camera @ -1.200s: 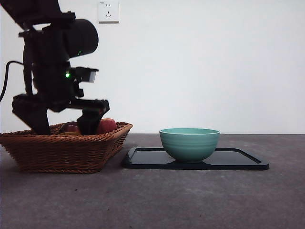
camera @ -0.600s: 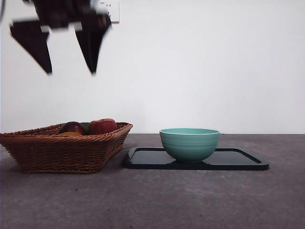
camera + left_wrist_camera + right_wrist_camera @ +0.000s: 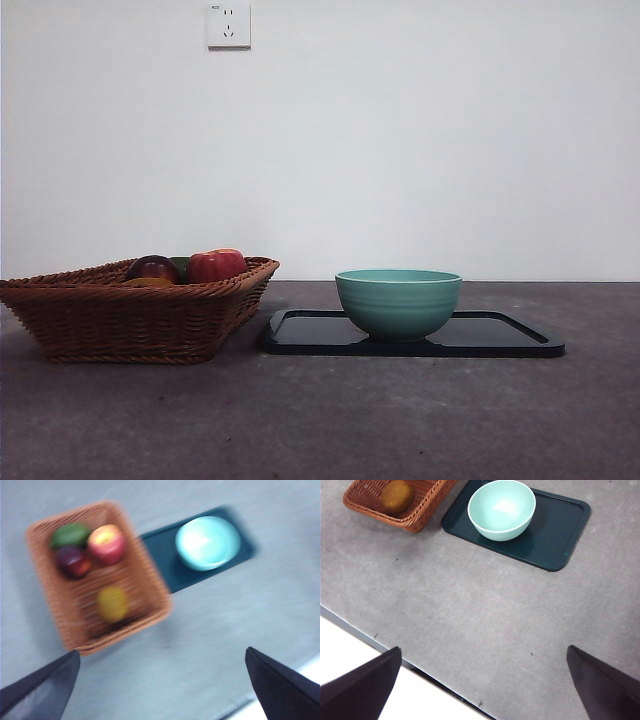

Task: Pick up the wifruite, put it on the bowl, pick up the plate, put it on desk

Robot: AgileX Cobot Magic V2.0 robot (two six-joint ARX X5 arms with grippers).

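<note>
Both the left gripper [image 3: 160, 680] and the right gripper [image 3: 482, 680] hang high with jaws spread wide and empty. Far beyond the left jaws, the small oval orange-brown wifruite [image 3: 112, 603] lies loose in the woven brown wicker basket [image 3: 150, 587], apart from the other fruit. It looks light, firm and dull-skinned; pinch across its narrow middle. Farther off, the teal-green ribbed ceramic bowl [image 3: 207, 542] sits on the dark flat tray [image 3: 160, 560], resting on the grey surface [image 3: 225, 615].

a: where do i have the left gripper [image 3: 162, 680]?
b: high over the table, looking down, jaws spread wide, nothing between them. its picture is blurred.
a: and my right gripper [image 3: 485, 680]?
b: also held high, jaws wide apart and empty. neither arm shows in the front view.
</note>
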